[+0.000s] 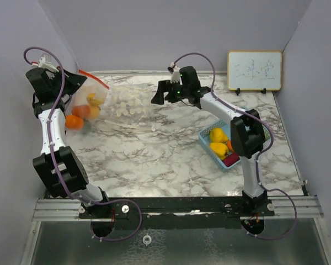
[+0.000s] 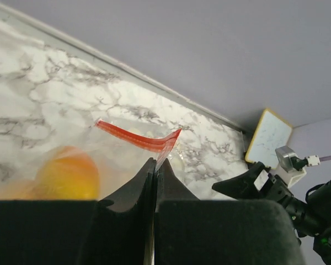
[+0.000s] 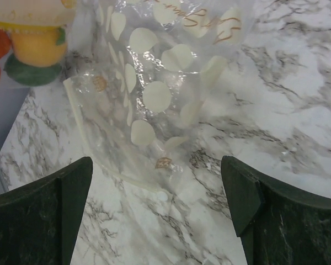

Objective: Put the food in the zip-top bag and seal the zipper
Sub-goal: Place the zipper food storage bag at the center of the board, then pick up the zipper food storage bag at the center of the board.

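Top view: clear red-zippered plastic zip-top bag (image 1: 124, 102) at far left, holding yellow and orange toy fruits (image 1: 91, 107). Further yellow toy fruits (image 1: 218, 135) lie in light blue square basket (image 1: 205, 144).
Left wrist: left gripper (image 2: 155, 171) pinched on the bag's red zipper strip (image 2: 135, 137).
Right wrist: right gripper (image 3: 156, 176) spread wide by a separate white-dotted bag.

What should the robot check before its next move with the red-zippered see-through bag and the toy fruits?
1. Left pincer gripping the red zipper strip of the clear plastic bag: ok, it is shut on the strip.
2. Right pincer open and empty: ok, it hovers by a separate white-dotted bag.
3. Some food inside the bag: ok, orange and yellow glossy toy fruits show through the plastic.
4. All food bagged: not ok, yellow toy fruits lie in the light blue square basket.
5. Bag mouth open wide enough: cannot tell.
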